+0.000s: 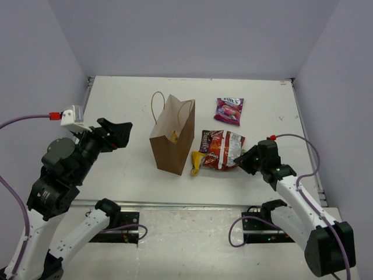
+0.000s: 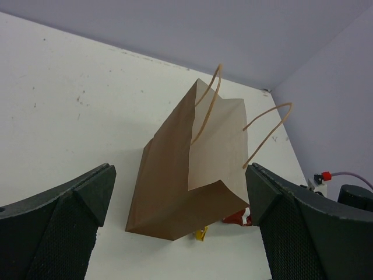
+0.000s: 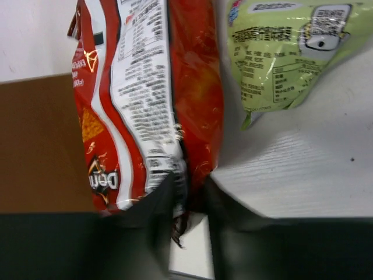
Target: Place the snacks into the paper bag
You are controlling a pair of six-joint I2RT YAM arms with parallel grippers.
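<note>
**Top external view.** The paper bag (image 1: 172, 143), brown kraft with thin loop handles, is seen standing upright and open-mouthed near the middle of the worktop (image 1: 116, 105). The red chip bag (image 1: 226, 150) is laid flat just right of it, toward the near edge. A dark purple bar (image 1: 204, 140) and a small yellow wrapper (image 1: 196, 164) are lodged between the two. A magenta pouch (image 1: 228, 111) is found apart from these, nearer the far edge. The right gripper (image 1: 243, 160) is set low at the chip bag's right end, its arm stretched forward from the near right corner. The left gripper (image 1: 119, 133) is held above the worktop left of the paper bag, apart from it and pointed toward it.

**Left wrist view.** The paper bag's creased side and both handles are framed between the fingers (image 2: 70, 216), which are spread wide and touch nothing.

**Right wrist view.** The chip bag is shown glossy red with a white print panel. Its crimped end is pinched between the fingers (image 3: 140, 233), which are closed on it. A pale green packet (image 3: 285, 52) is noted just beside it on the worktop. The paper bag's brown wall is seen on the other side.
</note>
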